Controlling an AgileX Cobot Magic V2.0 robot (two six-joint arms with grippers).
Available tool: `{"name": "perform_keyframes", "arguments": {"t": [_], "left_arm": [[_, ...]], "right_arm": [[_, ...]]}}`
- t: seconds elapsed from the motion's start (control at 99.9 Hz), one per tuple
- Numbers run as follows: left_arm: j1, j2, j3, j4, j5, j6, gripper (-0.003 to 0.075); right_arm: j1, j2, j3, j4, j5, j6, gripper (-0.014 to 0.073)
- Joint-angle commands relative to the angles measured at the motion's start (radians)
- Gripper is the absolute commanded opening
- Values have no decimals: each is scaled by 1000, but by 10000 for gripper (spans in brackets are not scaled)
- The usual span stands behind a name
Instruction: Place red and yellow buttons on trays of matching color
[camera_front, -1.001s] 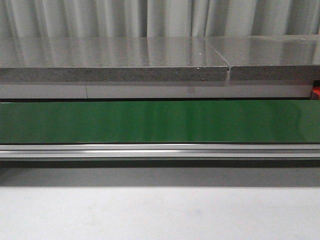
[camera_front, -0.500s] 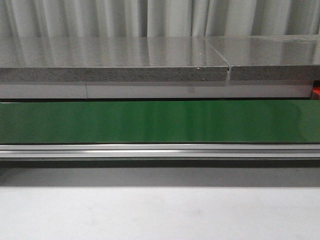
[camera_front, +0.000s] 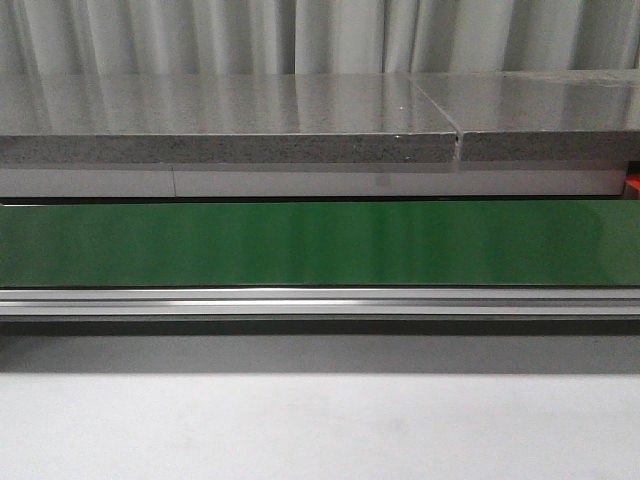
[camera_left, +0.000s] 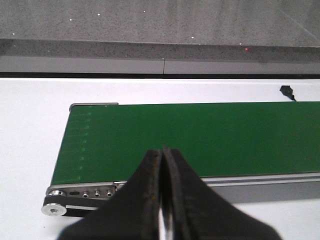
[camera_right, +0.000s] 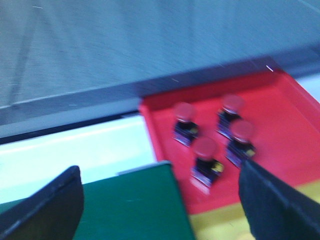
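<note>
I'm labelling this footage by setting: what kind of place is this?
Probably a mock sorting line in a robotics lab: a green conveyor belt along a white table, a red tray holding four red buttons, and curtains behind.

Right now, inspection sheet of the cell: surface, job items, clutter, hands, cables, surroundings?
Surface: green belt bare in the front and left wrist views; white table before it.
Job items: four red buttons upright in red tray at the belt's end; yellow edge beside it.
Clutter: small dark bit on white beyond the belt.
Hands: left hand shut, empty; right hand open, empty.
Cables: nothing seen.
Surroundings: grey slab, curtain.
</note>
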Motion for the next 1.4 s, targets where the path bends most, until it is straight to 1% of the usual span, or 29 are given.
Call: {"name": "perform_keyframes", "arguments": {"t": [0.0, 0.18, 0.35, 0.42, 0.49, 0.54, 0.661, 0.751, 0.821, 0.861, 1.391], "left_arm": [[-9, 8, -28, -8, -73, 0, -19], [-9, 8, -28, -8, -73, 0, -19], [-9, 8, -28, -8, -73, 0, -19], [-9, 8, -28, -8, -73, 0, -19], [-9, 8, -28, -8, -73, 0, -19], [-9, 8, -28, -8, -73, 0, -19], [-9, 8, -28, -8, -73, 0, -19], [-9, 8, -28, -8, -73, 0, -19], [-9, 8, -28, -8, -73, 0, -19], [-9, 8, -28, -8, -73, 0, -19], [-9, 8, -28, -8, -73, 0, -19]], "right_arm": [[68, -70, -24, 5, -32, -55, 626], [164, -203, 10, 5, 68, -121, 626], [187, -328, 66, 5, 154, -133, 619], [187, -378, 87, 5, 199, -133, 581], [188, -421, 103, 5, 247, -133, 500], [188, -446, 110, 5, 272, -133, 418], [188, -491, 120, 5, 289, -133, 173], [188, -498, 120, 5, 289, -133, 18], [188, -498, 120, 5, 296, -133, -76], [188, -498, 120, 5, 296, -133, -65], [188, -498, 120, 5, 296, -133, -68]]}}
